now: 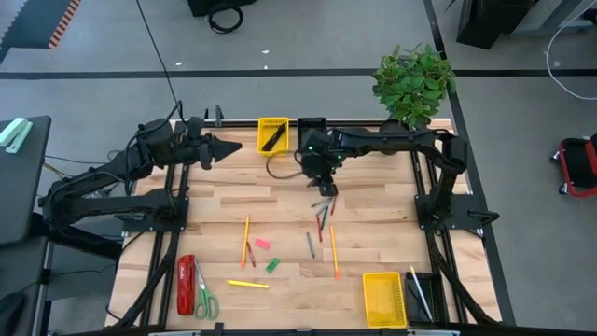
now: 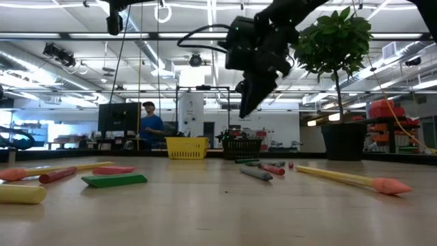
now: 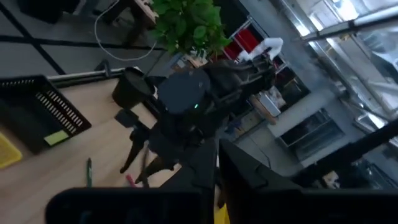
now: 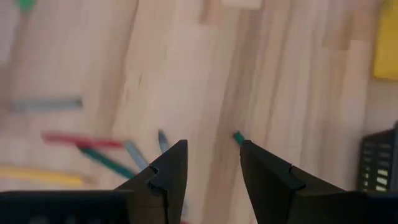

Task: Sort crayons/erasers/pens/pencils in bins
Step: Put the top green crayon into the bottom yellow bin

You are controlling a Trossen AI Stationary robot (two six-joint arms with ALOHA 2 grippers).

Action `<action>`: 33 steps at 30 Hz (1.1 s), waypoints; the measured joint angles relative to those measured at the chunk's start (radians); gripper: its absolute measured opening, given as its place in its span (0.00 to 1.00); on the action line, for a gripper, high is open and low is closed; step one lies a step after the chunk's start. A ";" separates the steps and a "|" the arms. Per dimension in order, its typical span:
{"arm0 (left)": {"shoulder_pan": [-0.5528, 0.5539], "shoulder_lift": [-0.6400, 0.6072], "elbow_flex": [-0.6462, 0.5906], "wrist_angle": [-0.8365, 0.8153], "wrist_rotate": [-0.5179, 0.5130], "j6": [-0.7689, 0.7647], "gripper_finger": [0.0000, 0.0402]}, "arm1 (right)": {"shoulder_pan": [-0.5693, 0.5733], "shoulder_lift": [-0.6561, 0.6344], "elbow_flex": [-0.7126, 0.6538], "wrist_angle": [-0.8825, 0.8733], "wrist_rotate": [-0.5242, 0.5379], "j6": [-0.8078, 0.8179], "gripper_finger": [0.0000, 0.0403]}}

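L gripper (image 1: 233, 147) is hanging above the far-left part of the table (image 1: 373, 201), fingers pinched together w/ nothing between them, tip pointing at the far yellow bin (image 1: 272, 134), which is holding a black pen (image 1: 273, 140). Near the front-left edge a red stapler (image 1: 186, 284) & green scissors (image 1: 204, 297) are lying side by side. Mid-table, pencils (image 1: 246, 237), a pink eraser (image 1: 262, 243) & a green eraser (image 1: 271, 265) are sitting loose. R gripper (image 1: 328, 189) is hovering over a crayon cluster (image 1: 322, 211) at centre, fingers (image 4: 168, 171) spread apart & gripping nothing. A 2nd yellow bin (image 1: 383, 299) is sitting front-right, w/ a black bin (image 1: 421, 297) just beside it.
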 joint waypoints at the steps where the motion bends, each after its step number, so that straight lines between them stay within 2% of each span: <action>1: 0.000 0.000 0.000 0.000 -0.009 -0.014 0.06 | -0.005 0.000 -0.017 0.002 -0.002 -0.044 0.38; 5: -0.009 0.001 0.000 -0.007 -0.012 -0.067 0.06 | -0.025 0.000 -0.078 0.074 -0.054 -0.113 0.38; 8: -0.029 0.009 0.000 -0.036 -0.012 -0.013 0.07 | -0.031 0.005 -0.120 0.146 -0.078 -0.139 0.39; 12: -0.034 0.009 0.000 -0.081 -0.012 -0.062 0.06 | -0.029 0.069 -0.115 0.158 -0.088 -0.171 0.41; 16: -0.057 0.008 0.000 -0.090 -0.016 -0.124 0.05 | -0.026 0.142 -0.097 0.168 -0.047 -0.160 0.42; 20: -0.088 0.009 0.000 -0.094 -0.027 -0.156 0.04 | -0.026 0.163 -0.076 0.199 0.033 -0.113 0.42; 33: -0.132 0.008 0.000 -0.116 -0.030 -0.160 0.04 | -0.048 0.204 -0.071 0.224 0.053 -0.129 0.42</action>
